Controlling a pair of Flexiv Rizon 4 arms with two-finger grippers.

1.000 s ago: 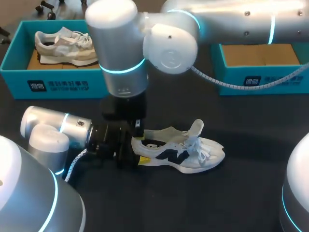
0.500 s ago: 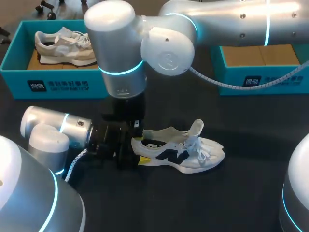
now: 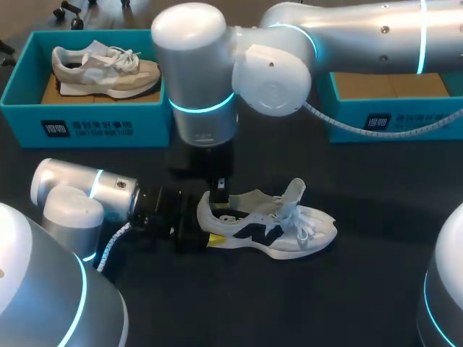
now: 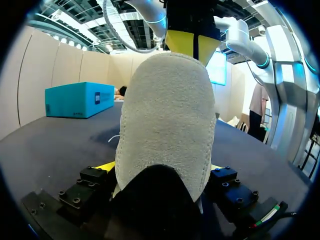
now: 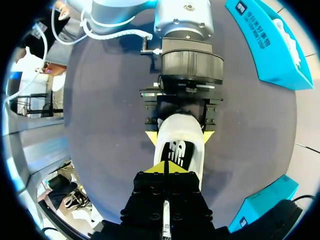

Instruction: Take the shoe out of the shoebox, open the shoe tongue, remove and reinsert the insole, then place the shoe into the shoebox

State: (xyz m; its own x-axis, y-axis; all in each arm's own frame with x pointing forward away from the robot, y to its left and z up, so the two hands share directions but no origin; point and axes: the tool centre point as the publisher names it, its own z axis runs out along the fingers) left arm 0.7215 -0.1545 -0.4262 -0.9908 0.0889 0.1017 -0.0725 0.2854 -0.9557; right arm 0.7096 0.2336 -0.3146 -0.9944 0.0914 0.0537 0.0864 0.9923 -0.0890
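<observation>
A white shoe (image 3: 271,230) with a black logo lies on its sole on the dark table, toe to the right, tongue (image 3: 293,191) lifted. My left gripper (image 3: 210,231) comes in from the left, low over the table, and is shut wide on the shoe's heel (image 4: 165,120). One yellow finger (image 5: 150,136) presses each side of that heel. My right gripper (image 3: 221,186) hangs straight above the heel opening, shut, with its yellow tips (image 5: 165,169) together and nothing in them. In the left wrist view the right gripper (image 4: 192,46) stands just over the heel's top edge.
A teal shoebox (image 3: 87,126) at the back left holds another pale shoe (image 3: 108,69). A second teal shoebox (image 3: 391,116) with a bare cardboard floor stands at the back right. My right arm's big joints (image 3: 217,72) loom over the middle.
My right arm has shifted to the right, carrying its shut gripper from above my left gripper to above the shoe's heel. The shoe and my left arm have stayed put.
</observation>
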